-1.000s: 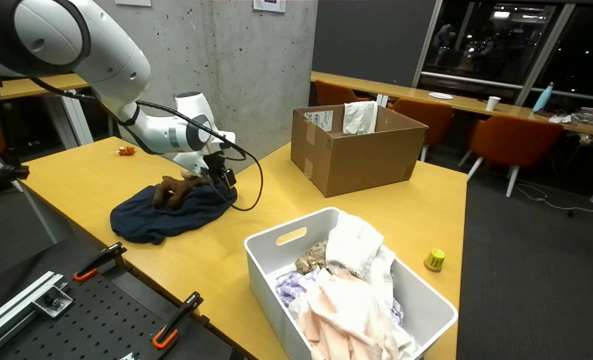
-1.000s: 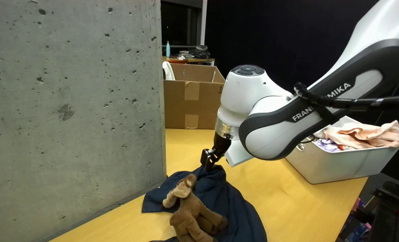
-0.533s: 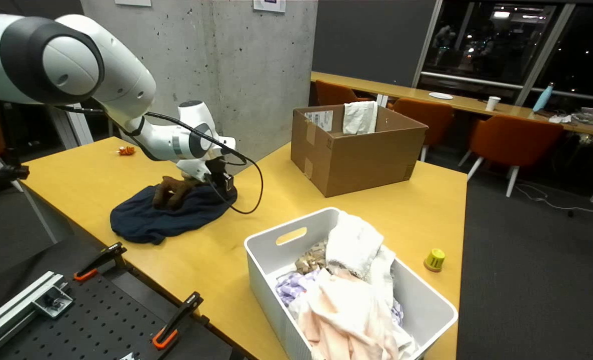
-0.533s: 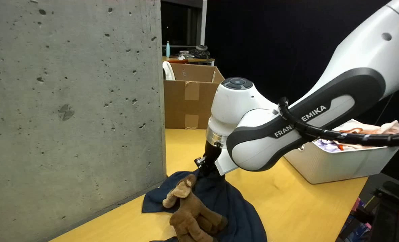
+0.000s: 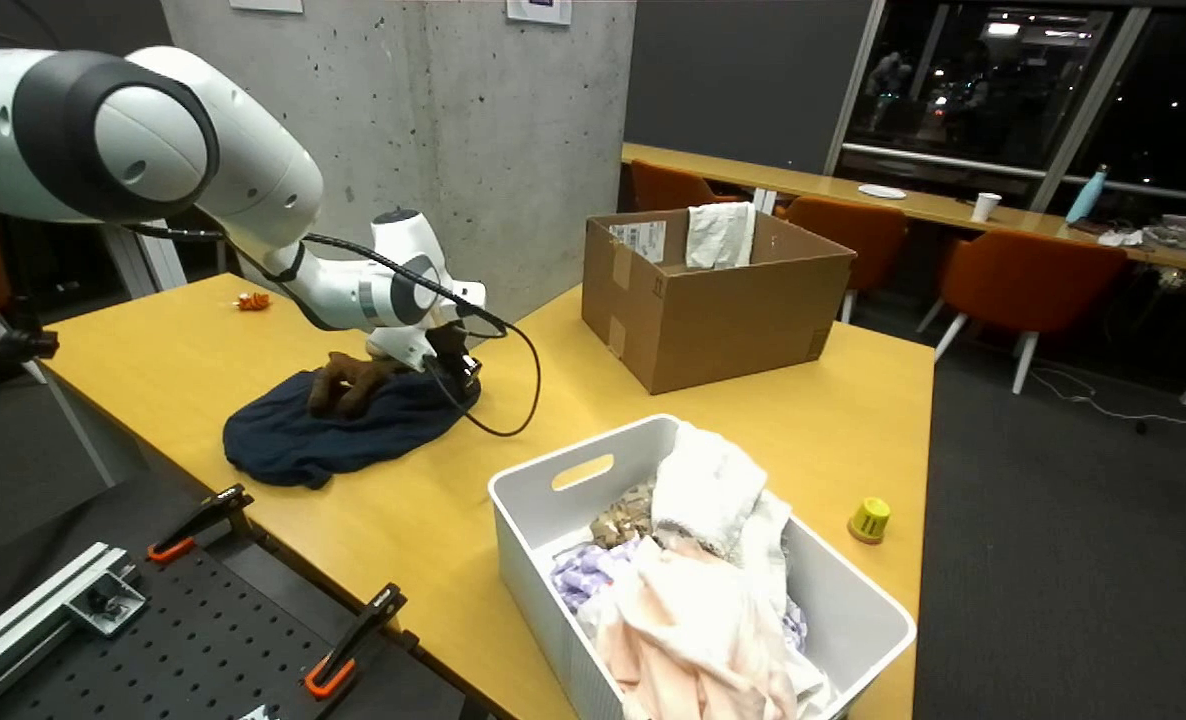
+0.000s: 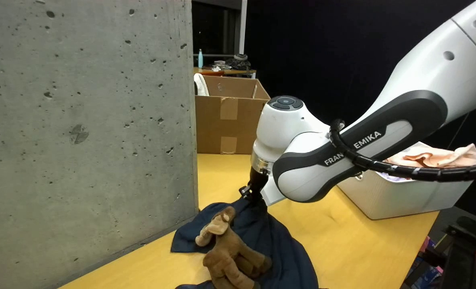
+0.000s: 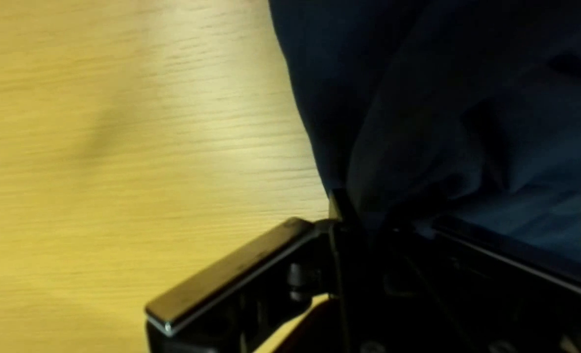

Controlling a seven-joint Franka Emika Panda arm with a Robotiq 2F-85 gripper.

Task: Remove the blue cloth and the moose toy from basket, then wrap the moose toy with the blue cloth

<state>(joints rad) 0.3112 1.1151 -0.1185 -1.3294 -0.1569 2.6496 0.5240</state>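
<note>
While your gripper (image 7: 369, 228) is pinching one fold of it, the blue cloth (image 6: 280, 245) is lying bunched on the table (image 6: 354, 245), with the brown moose toy (image 6: 226, 253) resting on top. Counting twelve as straight up, in an exterior view you are seeing the toy toward the cloth's eight o'clock and the grip at its twelve; the lower border is cutting off parts of toy and cloth alike. From an exterior view the arm (image 5: 263, 190) is covering much of the toy's head.

At six o'clock in the wrist view, your fingers are standing almost together with fabric between them, but their tips are blending into the dark folds and you are hardly making them out. At two o'clock from the grip, the arm is showing "FRAN" and "EMIKA", a black cable (image 6: 454, 172) hiding the letters between.

Farther out, in an exterior view, the basket (image 5: 538, 605) is sitting at four o'clock from the cloth, holding pale pink and white fabrics (image 5: 688, 615), its near corner running out of the frame. A cardboard box (image 5: 743, 330) is standing just past two o'clock; the print on its label (image 5: 640, 240) is coming out too small for you to read.
</note>
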